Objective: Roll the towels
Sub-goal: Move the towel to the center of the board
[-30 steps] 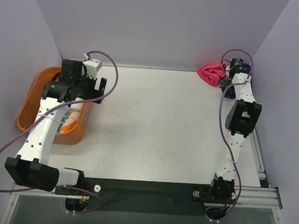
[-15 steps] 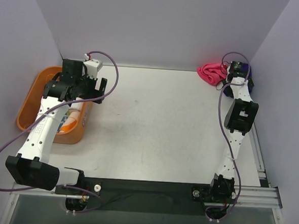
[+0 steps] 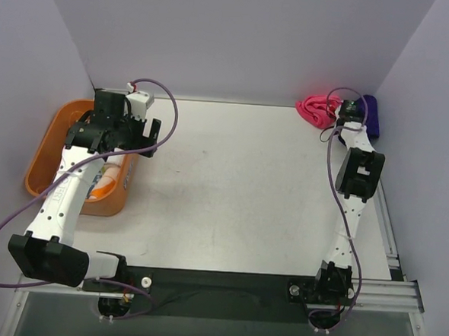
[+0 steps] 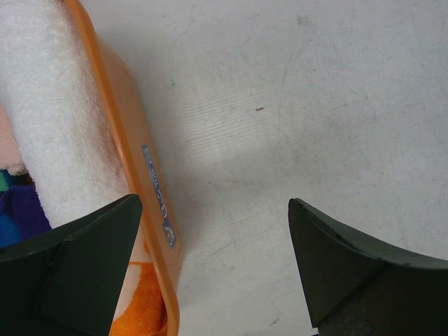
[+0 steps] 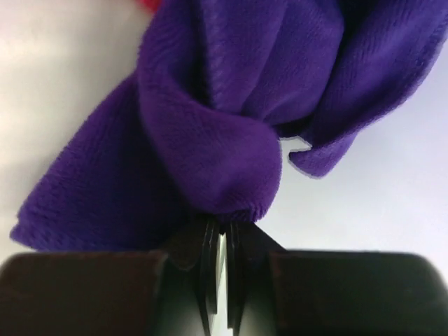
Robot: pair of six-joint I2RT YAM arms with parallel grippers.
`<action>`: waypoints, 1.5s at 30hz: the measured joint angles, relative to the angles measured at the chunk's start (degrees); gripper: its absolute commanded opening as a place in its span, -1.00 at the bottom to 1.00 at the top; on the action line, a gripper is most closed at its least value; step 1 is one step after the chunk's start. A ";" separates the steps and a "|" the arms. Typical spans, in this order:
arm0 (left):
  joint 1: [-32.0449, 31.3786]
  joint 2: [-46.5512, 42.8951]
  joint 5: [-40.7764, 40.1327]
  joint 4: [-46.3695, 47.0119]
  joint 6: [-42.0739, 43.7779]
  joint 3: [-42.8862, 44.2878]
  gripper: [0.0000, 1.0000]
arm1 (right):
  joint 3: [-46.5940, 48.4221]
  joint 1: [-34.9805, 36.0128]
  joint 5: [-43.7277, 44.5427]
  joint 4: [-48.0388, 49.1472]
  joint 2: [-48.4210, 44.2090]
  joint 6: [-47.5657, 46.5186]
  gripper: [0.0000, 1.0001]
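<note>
The dark purple towel [image 5: 210,133] is in the far right corner of the desk [image 3: 239,184]. It's crumpled, not rolled, and it sits right at the tips of the right jaws. In the right wrist view those jaws are pulled in to just a thin slit. A bunched fold of the purple cloth is gathered exactly where they meet, so it looks pinched between them. The rest of that towel fans out away from the jaws on both sides, lying on the desk. The hot pink towel [image 3: 316,108] is a crumpled heap just to the left, right beside the purple one, close to the far wall.

Over on the left side, the left jaws are spread wide with nothing in them. They hang over the right-hand rim of the orange basket [image 3: 43,145], one finger above the basket and the other above bare desk. Inside the basket a white towel [image 4: 56,112] that looks rolled lies against that wall. There are scraps of other coloured cloth next to it, too cropped to make out.
</note>
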 measured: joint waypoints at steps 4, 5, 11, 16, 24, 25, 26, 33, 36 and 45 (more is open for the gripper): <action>0.00 0.00 0.00 0.00 -0.04 0.07 0.95 | -5.84 0.33 -1.40 -0.20 -3.39 1.18 -1.00; 0.00 0.00 0.00 0.00 -0.15 0.22 0.95 | -7.34 0.42 -2.49 -1.25 -4.98 1.97 -1.00; 0.00 -0.22 1.70 0.50 -0.98 1.66 0.95 | -17.38 1.09 -12.04 -9.94 -18.75 8.35 -1.00; 0.00 -1.03 5.46 1.03 -1.03 1.66 0.95 | -28.20 5.66 -18.97 -13.57 -36.06 13.79 -1.00; 0.00 -2.34 9.75 2.16 -1.11 1.51 0.95 | -38.25 22.23 -33.94 -18.08 -47.21 25.79 -1.00; 0.00 -2.60 10.03 2.16 -1.22 1.36 0.95 | -38.71 24.33 -36.20 -18.34 -47.10 27.45 -1.00; 0.00 -2.86 10.21 2.25 -1.31 1.11 0.95 | -38.73 26.73 -38.66 -19.02 -46.80 29.24 -1.00; 1.79 -3.63 13.51 2.64 -4.48 -0.44 0.95 | -31.17 36.26 -54.47 -17.99 -40.46 42.12 -1.00; 5.14 -3.56 17.00 3.54 -6.67 -0.98 0.94 | -24.59 37.77 -60.78 -15.50 -33.94 48.81 -0.54; 6.12 -0.72 26.08 7.21 -6.82 -3.13 0.80 | -30.56 29.62 -63.52 -15.65 -36.39 49.48 0.14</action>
